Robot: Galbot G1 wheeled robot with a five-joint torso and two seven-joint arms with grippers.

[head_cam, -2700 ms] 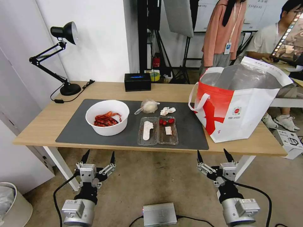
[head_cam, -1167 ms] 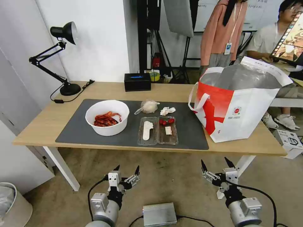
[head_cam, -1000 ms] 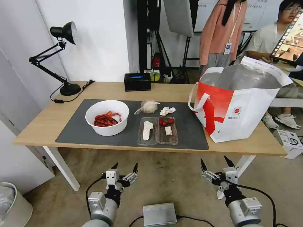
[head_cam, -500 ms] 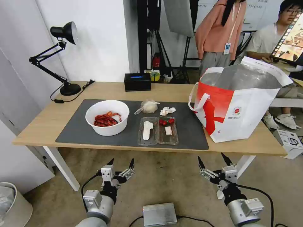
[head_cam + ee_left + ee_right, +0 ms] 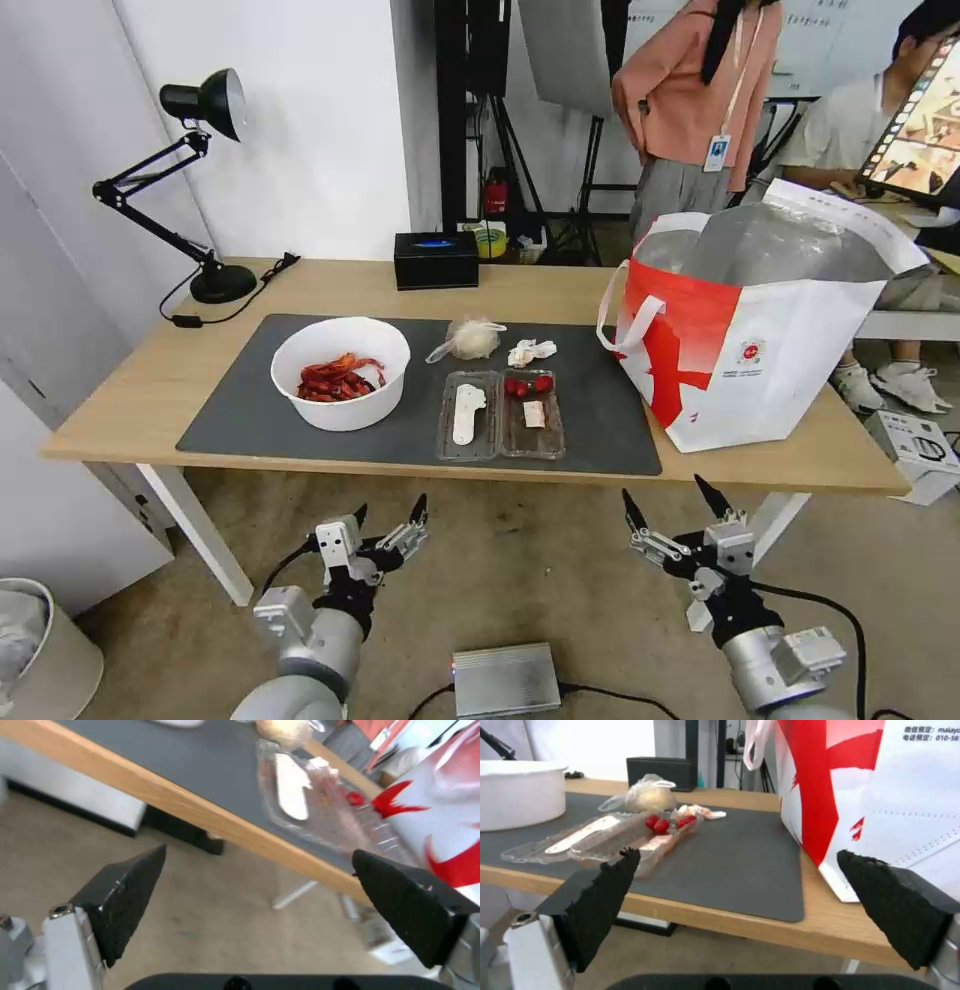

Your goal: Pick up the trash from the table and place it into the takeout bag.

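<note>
currently both tools are being held low, in front of the desk (image 5: 150,385) and below its near edge, over the floor. the left tool (image 5: 388,518) is being kept with its two black fingers spread wide and nothing is being gripped between them; it is being pointed up toward the desk edge below the clear hinged tray (image 5: 500,415). the right tool (image 5: 670,500) is likewise being held wide open and empty, below the desk edge near the takeout bag (image 5: 760,330).

all trash is being carried by the dark grey mat (image 5: 240,420) on the desk. relative to the mat: the white bowl of red scraps (image 5: 340,372) is being seen on its left part; the tray, opened flat with red bits in one half, is lying at its middle near the front edge; the knotted clear bag (image 5: 468,339) and the crumpled tissue (image 5: 530,351) are lying just behind the tray, side by side. the takeout bag is standing upright at the mat's right end, mouth open, foil lining showing, partly overlapping the mat's corner. a black tissue box (image 5: 436,259) and a desk lamp (image 5: 200,190) are being seen behind the mat.

in the right wrist view the tray (image 5: 605,836) and the bag's red-and-white wall (image 5: 880,795) are being framed between the open fingers.
</note>
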